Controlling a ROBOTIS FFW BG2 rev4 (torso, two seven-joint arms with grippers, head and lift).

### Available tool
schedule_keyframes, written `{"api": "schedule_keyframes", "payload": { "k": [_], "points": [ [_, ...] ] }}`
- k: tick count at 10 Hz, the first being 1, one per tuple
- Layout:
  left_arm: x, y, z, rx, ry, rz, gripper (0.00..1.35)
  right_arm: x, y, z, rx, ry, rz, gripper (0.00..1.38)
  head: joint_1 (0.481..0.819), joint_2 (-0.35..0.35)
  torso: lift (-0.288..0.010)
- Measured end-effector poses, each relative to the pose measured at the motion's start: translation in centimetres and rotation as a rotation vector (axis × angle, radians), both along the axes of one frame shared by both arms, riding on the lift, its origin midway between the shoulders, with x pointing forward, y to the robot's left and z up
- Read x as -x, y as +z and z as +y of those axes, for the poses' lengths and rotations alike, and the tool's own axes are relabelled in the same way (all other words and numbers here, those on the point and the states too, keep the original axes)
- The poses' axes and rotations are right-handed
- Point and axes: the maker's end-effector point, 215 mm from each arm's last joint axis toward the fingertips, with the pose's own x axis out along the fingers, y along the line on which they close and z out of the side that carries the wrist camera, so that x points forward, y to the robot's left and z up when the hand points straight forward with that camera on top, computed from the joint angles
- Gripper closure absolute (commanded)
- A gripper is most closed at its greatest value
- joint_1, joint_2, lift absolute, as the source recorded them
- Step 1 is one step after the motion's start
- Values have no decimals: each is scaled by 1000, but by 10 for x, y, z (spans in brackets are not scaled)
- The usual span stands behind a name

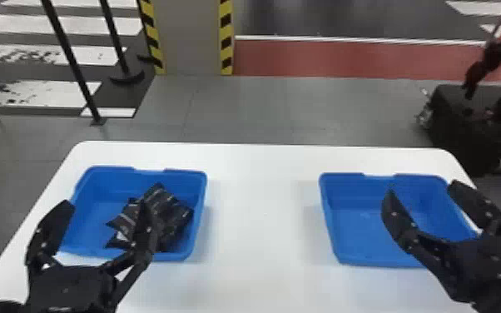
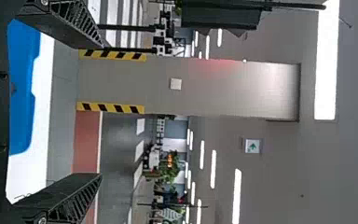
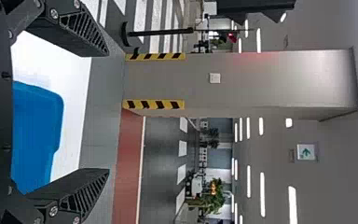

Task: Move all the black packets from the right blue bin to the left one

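Spreading its two fingers wide with nothing between them, the left gripper (image 1: 106,204) shows in front of the left blue bin (image 1: 95,204), where black packets (image 1: 164,208) lie heaped toward one side; how many, the overlap makes hard to say. The right gripper (image 1: 423,188), also open and empty, shows at the right blue bin (image 1: 358,224) on the white table (image 1: 258,233).
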Motion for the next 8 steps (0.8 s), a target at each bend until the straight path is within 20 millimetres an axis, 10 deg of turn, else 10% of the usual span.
{"api": "schedule_keyframes", "payload": {
  "k": [8],
  "points": [
    [-5,-26,13,-103,28,75,36,-3,-33,-4,11,-8,63,148,695,25,-110]
  ]
}}
